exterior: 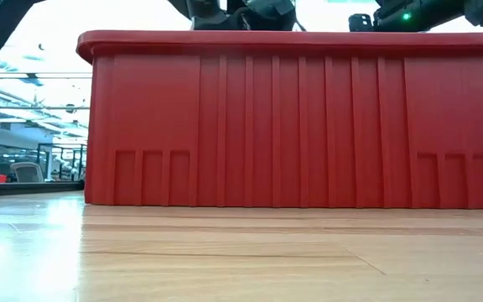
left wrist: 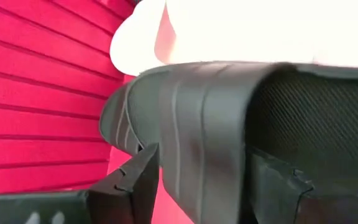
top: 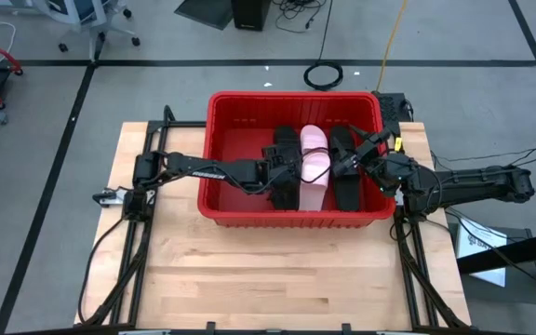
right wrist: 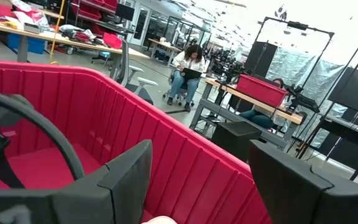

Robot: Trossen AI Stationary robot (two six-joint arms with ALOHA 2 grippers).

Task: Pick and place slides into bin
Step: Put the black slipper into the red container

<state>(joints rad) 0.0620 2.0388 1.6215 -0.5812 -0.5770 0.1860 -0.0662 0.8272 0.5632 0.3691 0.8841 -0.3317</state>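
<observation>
1. While I watch from the overhead camera, I log the red bin on the far half of the wooden bench, its thick rim also filling the low view.
2. Slides in the bin: I count one pale pink slide near the middle, a black slide just beside it on the left arm's side, and another black slide on the right arm's side. Further pairs I cannot separate from above.
3. Left claw: reached over the bin's left wall, down among the slides. My left wrist camera shows both fingers standing apart on either side of the black slide's ribbed strap, the strap between them; whether the pads touch it I cannot tell. The pale pink slide lies just behind that strap, and the ribbed red wall is alongside.
4. Right claw: inside the bin over its right part, above the black slide there. Its fingers stand wide with nothing between them, facing the bin's inner wall.
5. Background: a seated person at a desk well beyond the bench.
</observation>
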